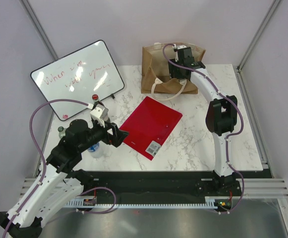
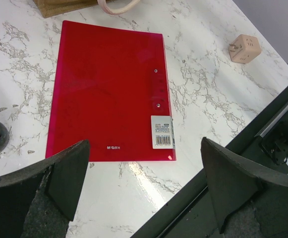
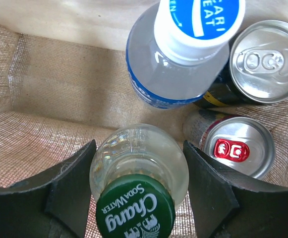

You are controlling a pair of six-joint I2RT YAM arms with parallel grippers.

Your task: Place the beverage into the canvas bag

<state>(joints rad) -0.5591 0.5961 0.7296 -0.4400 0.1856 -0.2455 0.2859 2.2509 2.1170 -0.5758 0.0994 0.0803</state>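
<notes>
The tan woven canvas bag (image 1: 153, 67) stands at the back of the table with white loop handles. My right gripper (image 1: 177, 74) reaches down into it. In the right wrist view the gripper (image 3: 139, 186) is shut on a clear glass soda water bottle (image 3: 136, 158) with a green cap, upright over the bag's woven floor (image 3: 39, 144). Inside the bag there are also a clear bottle with a blue and white cap (image 3: 183, 59), a silver-topped can (image 3: 265, 62) and a can with a red tab (image 3: 238, 148). My left gripper (image 1: 121, 136) (image 2: 144, 188) is open and empty above the table.
A red folder (image 1: 151, 126) (image 2: 109, 89) lies mid-table. A whiteboard (image 1: 77, 77) leans at the back left. A clear bottle (image 1: 96, 148) stands under my left arm. A tan cube plug (image 2: 245, 48) lies on the right. The table's black front rail (image 1: 158, 174) runs along the near edge.
</notes>
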